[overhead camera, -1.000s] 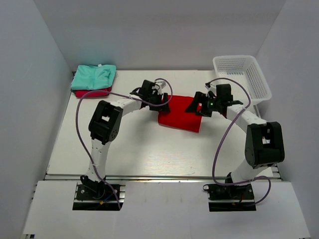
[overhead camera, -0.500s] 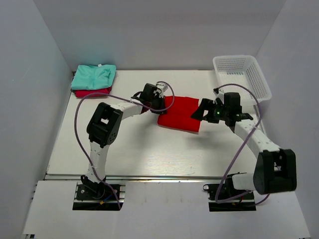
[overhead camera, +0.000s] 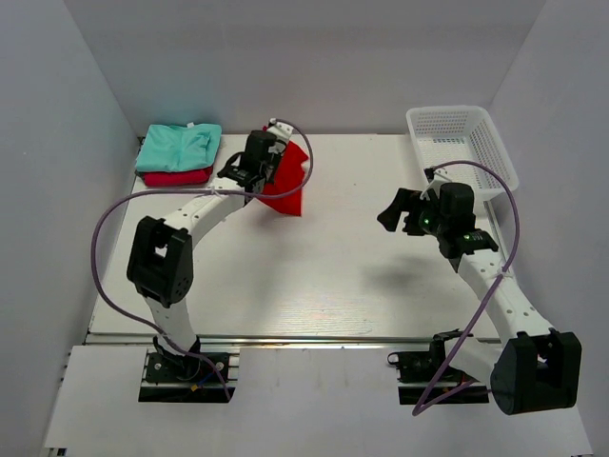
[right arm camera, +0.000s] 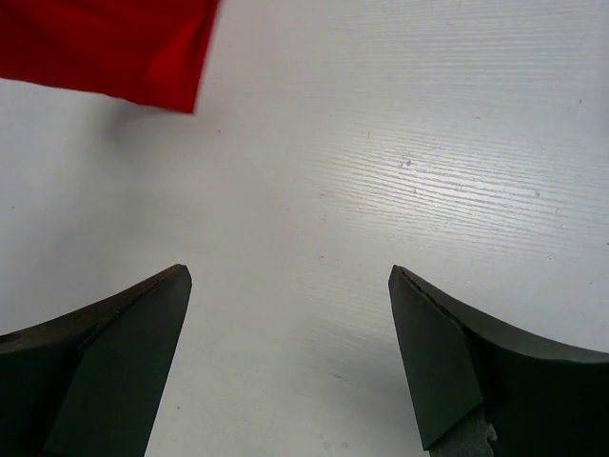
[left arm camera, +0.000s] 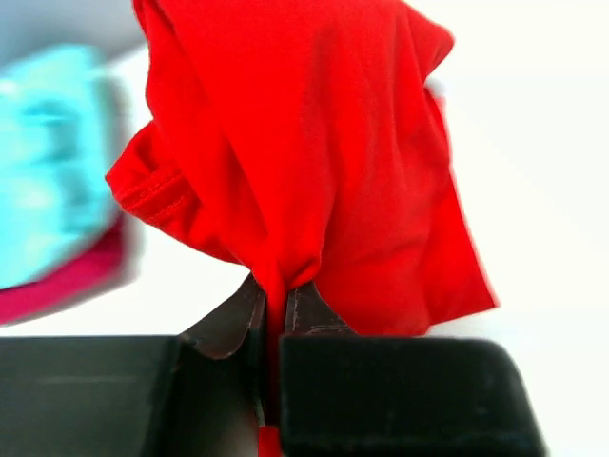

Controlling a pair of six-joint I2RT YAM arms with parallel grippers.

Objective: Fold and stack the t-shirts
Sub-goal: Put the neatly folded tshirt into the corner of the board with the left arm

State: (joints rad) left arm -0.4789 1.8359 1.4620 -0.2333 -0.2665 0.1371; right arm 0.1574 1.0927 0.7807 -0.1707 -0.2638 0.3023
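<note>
- The right pincer [right arm camera: 287, 274] hangs over the bare table [overhead camera: 314, 276], near the right side. Its two fingers are spread wide and nothing is between them.
- A bit farther back, the left pincer [left arm camera: 276, 297] is clenched on the red t-shirt [left arm camera: 314, 171]. It pinches only a small bunch of cloth at one edge.
- The red t-shirt is up off the table and hangs from that pinch, at the far left part of the table, near the pile.
- The red t-shirt looks bunched and droopy, not flat. The neat fold may come undone, because just one pincer holds it by one spot.
- The cloth may slip out, because the pinch is so small. Then the red t-shirt would drop on the table beside the pile.
- In the far left corner lies the pile: the mint t-shirt [overhead camera: 179, 146] folded on top of the dark pink t-shirt [overhead camera: 176, 177].
- If the red t-shirt lands crooked or drags across, it may push the mint t-shirt out of place and mess up the pile.
- In the far right corner sits the white basket [overhead camera: 495, 152], well apart from the shirts.
- No words or brand names can be read. The mint t-shirt has a tiny white tag [overhead camera: 190, 126] at its neck, too small to read.
</note>
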